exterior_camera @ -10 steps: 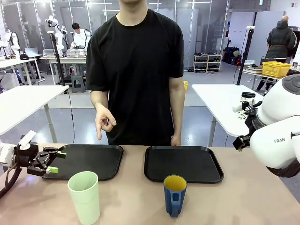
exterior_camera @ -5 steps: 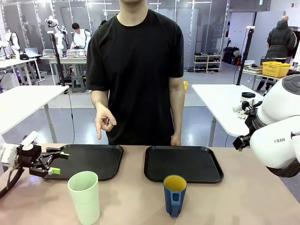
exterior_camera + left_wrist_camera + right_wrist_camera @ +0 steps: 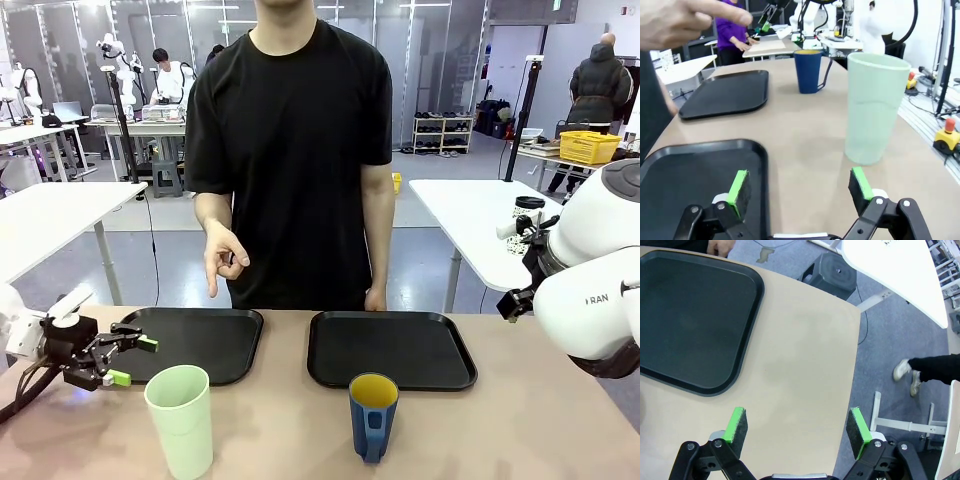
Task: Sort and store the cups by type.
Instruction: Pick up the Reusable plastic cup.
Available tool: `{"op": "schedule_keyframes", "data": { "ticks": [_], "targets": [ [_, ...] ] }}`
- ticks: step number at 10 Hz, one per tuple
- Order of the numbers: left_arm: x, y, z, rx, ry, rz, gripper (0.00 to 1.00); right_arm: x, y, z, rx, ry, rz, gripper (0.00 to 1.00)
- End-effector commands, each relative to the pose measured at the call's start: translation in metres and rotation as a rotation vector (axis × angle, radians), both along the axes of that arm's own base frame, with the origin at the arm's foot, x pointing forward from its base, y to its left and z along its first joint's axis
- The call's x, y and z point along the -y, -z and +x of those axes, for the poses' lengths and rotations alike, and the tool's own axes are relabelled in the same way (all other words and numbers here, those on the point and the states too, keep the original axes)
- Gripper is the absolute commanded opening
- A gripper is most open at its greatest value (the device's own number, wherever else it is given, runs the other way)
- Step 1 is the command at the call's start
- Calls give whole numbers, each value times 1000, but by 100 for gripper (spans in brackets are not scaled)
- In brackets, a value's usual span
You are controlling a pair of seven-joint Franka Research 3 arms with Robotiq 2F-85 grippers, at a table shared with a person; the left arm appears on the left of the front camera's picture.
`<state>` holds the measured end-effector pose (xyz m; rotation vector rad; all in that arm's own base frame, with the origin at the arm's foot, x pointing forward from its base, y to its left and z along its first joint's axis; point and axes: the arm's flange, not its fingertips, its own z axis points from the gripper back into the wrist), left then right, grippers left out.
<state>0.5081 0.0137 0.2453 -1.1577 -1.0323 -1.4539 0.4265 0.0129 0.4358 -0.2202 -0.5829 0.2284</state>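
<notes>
**Two cups on the counter, both tools open and empty**

In the front view, a tall pale green tumbler (image 3: 180, 420) stands upright on the tan counter (image 3: 290, 440), near its front edge and left of centre. A shorter dark blue mug (image 3: 373, 415) with a yellow inside stands well apart to its right, handle facing the camera. Behind them lie two empty black trays, the left tray (image 3: 205, 335) and the right tray (image 3: 390, 350). A person in a black shirt stands at the far side with one hand (image 3: 222, 258) raised and fingers curled.

The left tool (image 3: 133, 361) hovers low at the left tray's near corner, jaws spread wide, holding nothing. Its wrist view shows the tumbler just ahead of one green pad, with the mug farther off.

The right wrist view looks down at a slant. The right tool (image 3: 797, 425) is wide open and empty above bare counter beside the right tray, with the counter's edge and grey floor (image 3: 890, 330) beyond.
</notes>
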Motion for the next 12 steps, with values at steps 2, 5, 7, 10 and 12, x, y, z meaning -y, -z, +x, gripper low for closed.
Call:
{"op": "schedule_keyframes", "data": {
  "ticks": [2, 5, 7, 10, 12],
  "targets": [
    [15, 12, -45, 52, 33, -58, 100, 1, 1, -1, 0, 0, -3, 100],
    [9, -3, -9, -5, 14, -10, 100, 1, 1, -1, 0, 0, -3, 100],
    [9, -3, -9, -5, 14, -10, 100, 1, 1, -1, 0, 0, -3, 100],
    [18, 2, -41, 9, 27, 12, 100, 1, 1, -1, 0, 0, -3, 100],
    [17, 5, -62, 35, 52, 24, 100, 1, 1, -1, 0, 0, -3, 100]
  ]
}}
